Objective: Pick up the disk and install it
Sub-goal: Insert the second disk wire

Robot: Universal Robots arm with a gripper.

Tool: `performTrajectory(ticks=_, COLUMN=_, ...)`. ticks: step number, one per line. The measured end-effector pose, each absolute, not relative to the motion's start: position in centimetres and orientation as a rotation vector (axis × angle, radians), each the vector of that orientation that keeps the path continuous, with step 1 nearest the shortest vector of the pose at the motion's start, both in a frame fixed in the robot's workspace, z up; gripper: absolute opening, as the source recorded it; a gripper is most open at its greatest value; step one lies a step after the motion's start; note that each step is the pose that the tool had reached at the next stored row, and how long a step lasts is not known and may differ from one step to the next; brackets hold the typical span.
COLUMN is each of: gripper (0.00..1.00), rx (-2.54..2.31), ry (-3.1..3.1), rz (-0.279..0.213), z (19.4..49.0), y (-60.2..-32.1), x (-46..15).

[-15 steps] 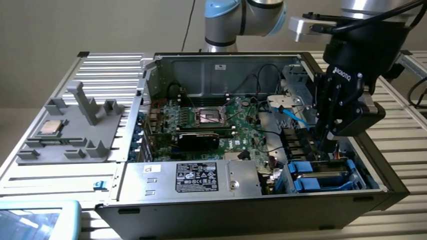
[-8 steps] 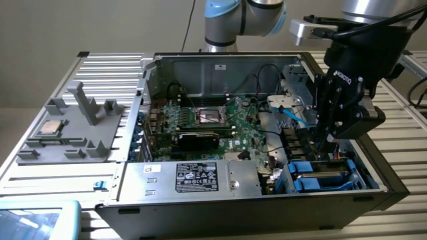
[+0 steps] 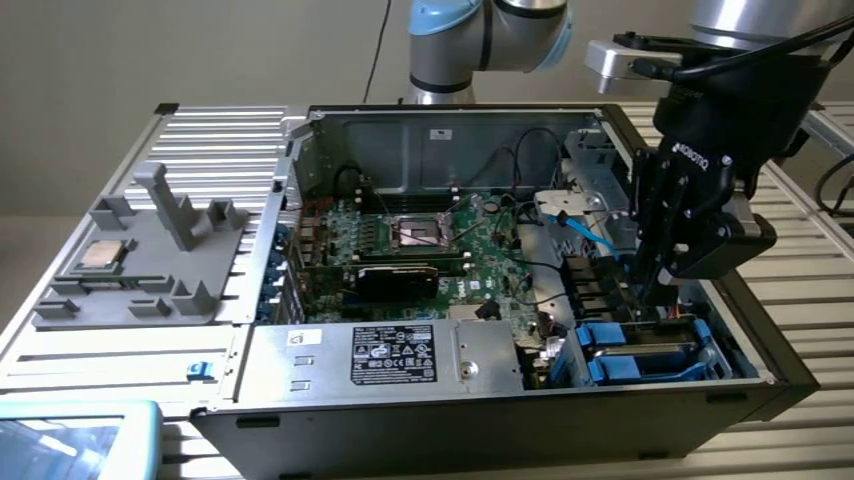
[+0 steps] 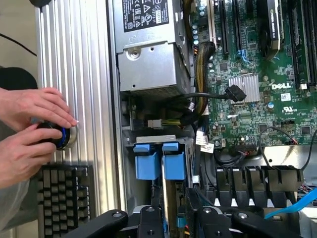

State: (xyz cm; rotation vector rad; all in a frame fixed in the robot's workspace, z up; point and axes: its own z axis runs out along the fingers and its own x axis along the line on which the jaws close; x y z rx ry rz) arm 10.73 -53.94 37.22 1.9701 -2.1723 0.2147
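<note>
Claw [image 3: 650,300] pointing straight down into drive bay — part open, not yet clamped on upright disk [image 4: 167,198].

Silver arm [image 3: 761,20], pale-blue joint caps, black white-lettered pincer [image 3: 654,295], black cables

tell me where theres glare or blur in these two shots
Exterior view: soft even light, glare on the ribbed table, the gripper dark against the case. Wrist view: bright sheen on the silver box, the person's hands slightly soft.
</note>
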Motion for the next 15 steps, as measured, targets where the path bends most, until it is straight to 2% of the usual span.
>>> performTrajectory(ticks=15, gripper=0.32, rx=1.986, ry=-2.188, rz=0.183, z=36.94, y=-54.59, x=11.10)
